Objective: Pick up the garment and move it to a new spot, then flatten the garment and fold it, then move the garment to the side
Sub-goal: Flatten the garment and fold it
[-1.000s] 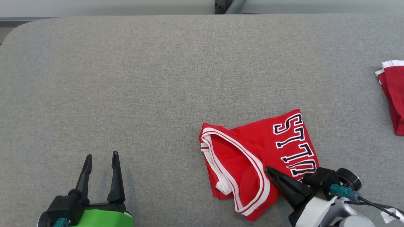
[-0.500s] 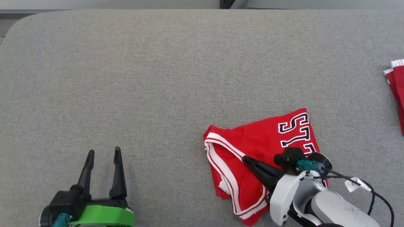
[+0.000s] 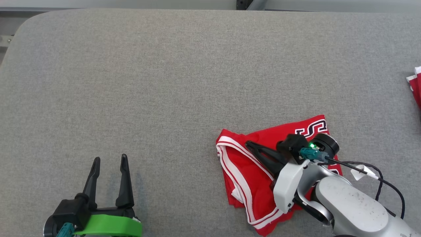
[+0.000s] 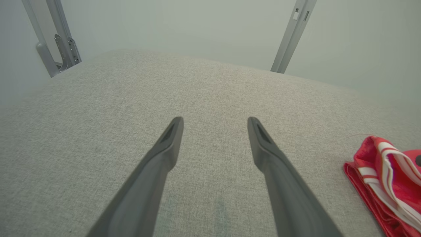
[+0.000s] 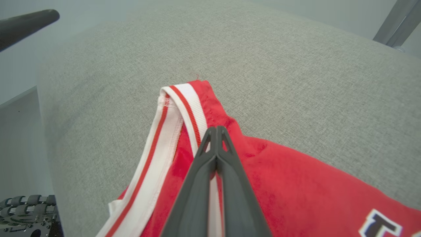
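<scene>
Grey fabric tabletop (image 3: 164,82) carries two red pieces: the folded garment (image 3: 250,171) near the front right and a second red piece (image 3: 417,89) at the far right edge. Of the two grippers, the left gripper (image 3: 110,158) stands spread wide over bare tabletop (nothing between its fingers). The right gripper (image 3: 247,144) is pressed shut, tips over the garment's white trim (image 5: 192,108). A second ago it sat at the garment's near edge; it has reached farther across, covering most of the lettering (image 3: 312,127).

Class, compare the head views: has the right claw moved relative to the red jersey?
Yes. The right claw slid across the red jersey toward its far-left striped corner.
</scene>
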